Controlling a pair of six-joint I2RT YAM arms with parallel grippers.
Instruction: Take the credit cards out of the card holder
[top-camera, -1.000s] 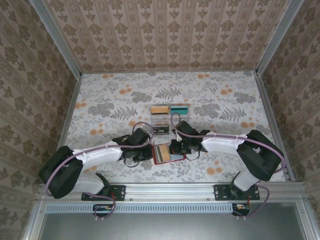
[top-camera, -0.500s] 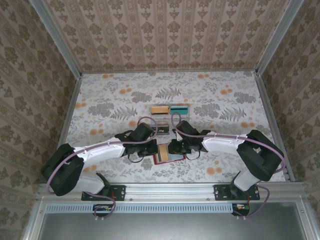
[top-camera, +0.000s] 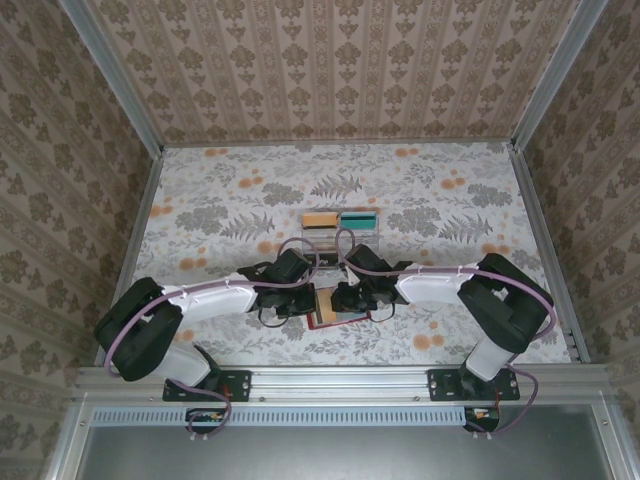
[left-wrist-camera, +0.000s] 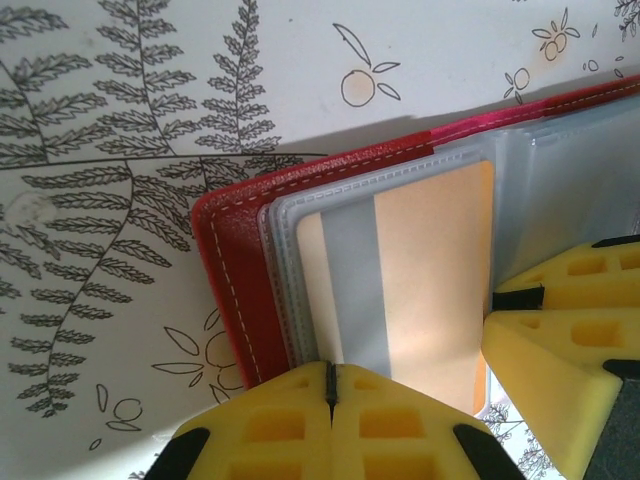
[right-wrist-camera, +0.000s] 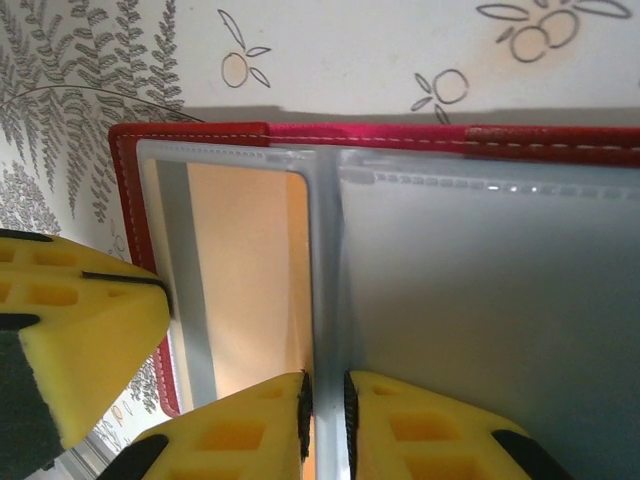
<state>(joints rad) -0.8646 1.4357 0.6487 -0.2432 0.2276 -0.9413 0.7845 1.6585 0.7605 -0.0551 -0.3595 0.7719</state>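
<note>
Top view: the card holder (top-camera: 345, 318) lies open on the table (top-camera: 230, 200), close to the arms, between the left gripper (top-camera: 306, 300) and the right gripper (top-camera: 338, 298). A clear tray (top-camera: 325, 250) sits just beyond.

Left wrist: the left jaws are pressed tight together with nothing between them, tips at the near edge of the plastic sleeve (left-wrist-camera: 560, 190) over an orange card (left-wrist-camera: 430, 260).

Right wrist: the right jaws stand a narrow slit apart, and the sleeve's middle fold runs into the gap (we cannot tell whether they bite it).

Our judgement: we pin the holder flat with the left tips. The right jaws should take the card alone, never the plastic, and draw it out straight, low and slow.
</note>
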